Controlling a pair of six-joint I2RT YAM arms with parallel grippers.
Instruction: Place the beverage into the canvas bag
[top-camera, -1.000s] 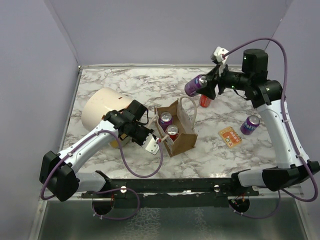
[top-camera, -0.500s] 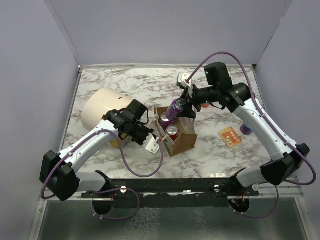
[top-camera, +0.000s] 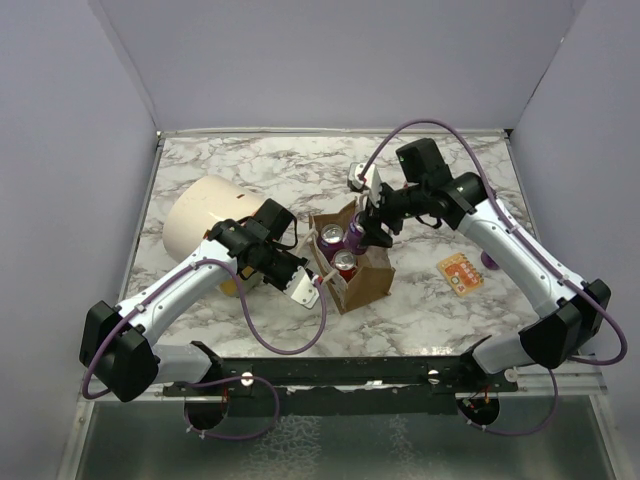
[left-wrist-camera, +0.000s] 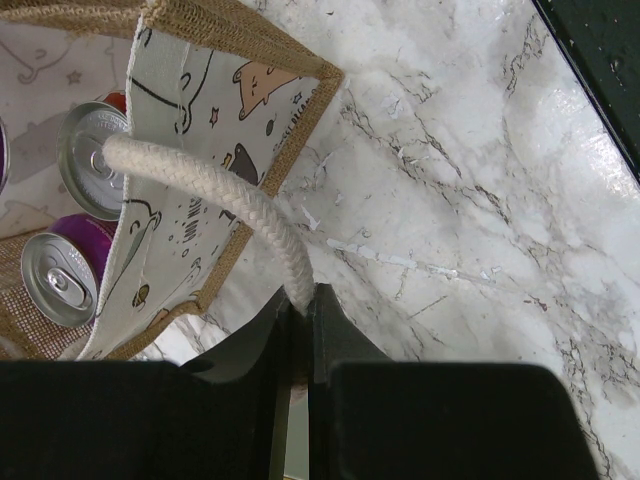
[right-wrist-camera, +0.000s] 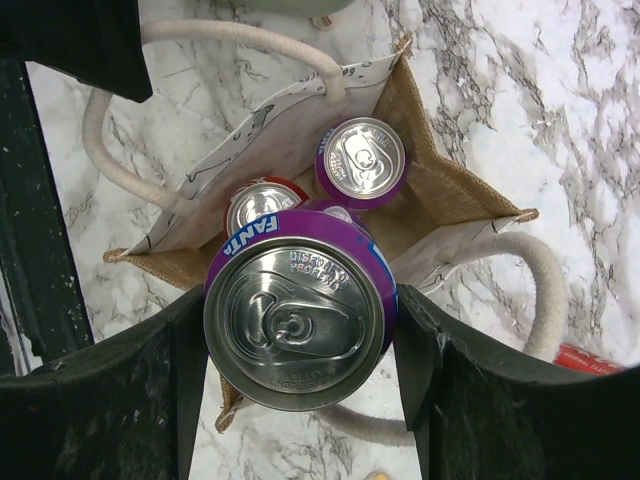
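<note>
We are clenching our left jaws on a rope handle (left-wrist-camera: 215, 195) of the canvas bag (top-camera: 365, 285), grasping a purple can (right-wrist-camera: 300, 315) in our right jaws over the open bag

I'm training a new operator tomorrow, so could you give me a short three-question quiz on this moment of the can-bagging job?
1. True or false: the left gripper is shut on a rope handle of the canvas bag.
2. What does the right gripper hold? A) a glass bottle B) a purple Fanta can C) a juice carton
3. Fill in: the held can hangs directly over the open ___.
Key: 1 true; 2 B; 3 canvas bag.
</note>
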